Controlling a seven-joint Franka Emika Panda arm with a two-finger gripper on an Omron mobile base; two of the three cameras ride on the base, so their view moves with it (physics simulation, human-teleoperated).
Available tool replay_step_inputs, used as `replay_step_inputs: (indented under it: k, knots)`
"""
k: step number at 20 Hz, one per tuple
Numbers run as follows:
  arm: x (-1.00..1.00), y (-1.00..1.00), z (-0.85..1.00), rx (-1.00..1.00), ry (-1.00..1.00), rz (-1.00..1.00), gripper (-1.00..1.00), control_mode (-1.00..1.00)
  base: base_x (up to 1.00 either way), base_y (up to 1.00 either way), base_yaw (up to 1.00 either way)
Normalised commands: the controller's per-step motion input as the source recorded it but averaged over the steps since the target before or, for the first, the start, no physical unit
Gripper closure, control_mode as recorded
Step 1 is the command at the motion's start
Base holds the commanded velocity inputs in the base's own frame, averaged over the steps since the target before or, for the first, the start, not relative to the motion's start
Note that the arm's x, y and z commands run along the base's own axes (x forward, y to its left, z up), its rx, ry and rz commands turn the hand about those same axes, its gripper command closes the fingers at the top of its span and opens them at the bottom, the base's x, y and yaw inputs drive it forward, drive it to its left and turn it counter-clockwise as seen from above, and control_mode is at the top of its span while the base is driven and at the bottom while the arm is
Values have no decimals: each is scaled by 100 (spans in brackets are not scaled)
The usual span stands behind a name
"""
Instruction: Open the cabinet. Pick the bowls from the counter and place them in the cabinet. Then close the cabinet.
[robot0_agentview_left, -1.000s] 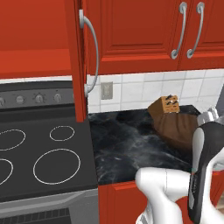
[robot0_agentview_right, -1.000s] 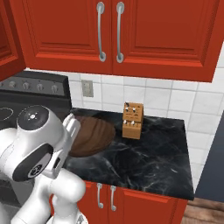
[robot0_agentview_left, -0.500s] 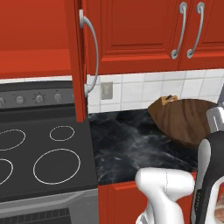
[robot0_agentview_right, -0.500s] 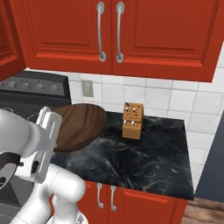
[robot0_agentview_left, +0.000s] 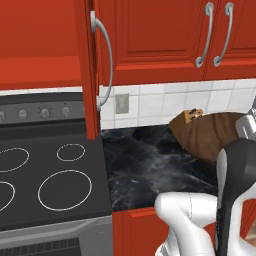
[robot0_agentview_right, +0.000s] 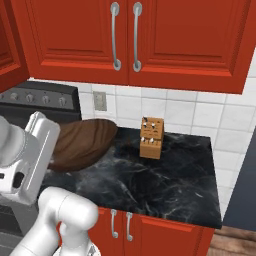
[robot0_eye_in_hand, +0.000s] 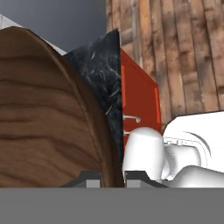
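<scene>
A dark brown wood-grain bowl (robot0_agentview_left: 210, 135) (robot0_agentview_right: 82, 142) hangs tilted above the black marble counter (robot0_agentview_left: 145, 165) (robot0_agentview_right: 165, 175). In the hand view the bowl (robot0_eye_in_hand: 43, 118) takes up the left half, and my gripper (robot0_eye_in_hand: 113, 177) is shut on its rim, one fingertip on each side. The hand shows at the right edge of the left base view, next to the bowl. The cabinet stands open above the stove. Its right door (robot0_agentview_left: 92, 65) swings out toward me with its long silver handle, and the red inside shelf (robot0_agentview_left: 35, 67) shows to the left.
A wooden knife block (robot0_agentview_right: 151, 137) stands at the tiled back wall, right of the bowl. The black stovetop (robot0_agentview_left: 45, 175) lies left of the counter. A closed red double-door cabinet (robot0_agentview_right: 125, 35) hangs over the counter. My white arm rises in front of the counter edge.
The bowl has come up off the counter and tipped onto its edge in my grip. My arm has risen with it. The jaws have stayed shut.
</scene>
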Motion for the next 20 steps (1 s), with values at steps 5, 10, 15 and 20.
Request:
replay_step_inputs:
  k: [5,10,15,20]
  knots:
    - [-43,0,0,0,-6,0,100,100,-39,0,0]
    - [0,0,0,0,0,0,100,100,-100,19,0]
    - [0,0,0,0,0,0,100,100,-100,88,0]
    - [0,0,0,0,0,0,100,100,-71,100,4]
